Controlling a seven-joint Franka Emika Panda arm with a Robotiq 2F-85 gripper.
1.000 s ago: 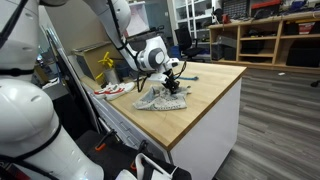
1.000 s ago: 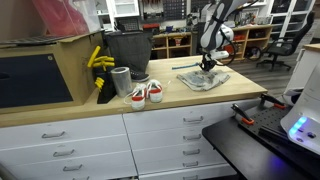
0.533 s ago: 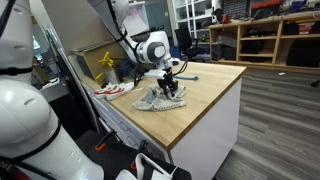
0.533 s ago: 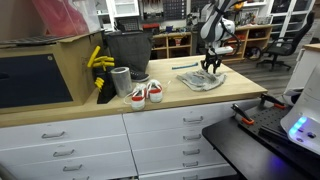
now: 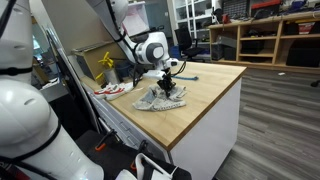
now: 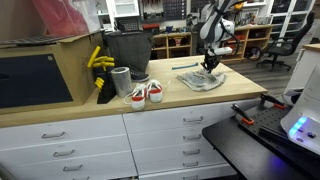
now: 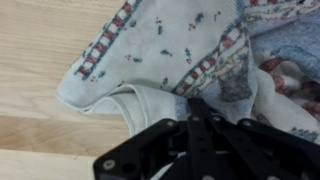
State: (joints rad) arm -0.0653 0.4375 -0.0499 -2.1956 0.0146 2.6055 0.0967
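Wood counter (image 6: 190, 98) (white drawers (image 6: 160, 135) below) w/ patterned cloth (image 6: 203, 81), red-white shoes (image 6: 146, 94), grey cup (image 6: 121, 81), blk bin (image 6: 127, 50).

The table (image 5: 206, 92) has a pale wood top on a white base, whose side shows rows of white drawers (image 6: 165, 135) with slim metal handles, and it stands on a grey-brown plank floor (image 5: 285, 120). Behind it in both exterior views run open wooden shelving units (image 5: 268, 40) crowded with gear, with a dark office chair (image 5: 185, 42) near them. The room is evenly lit from overhead, and another office chair (image 6: 284, 47) stands at the far side.
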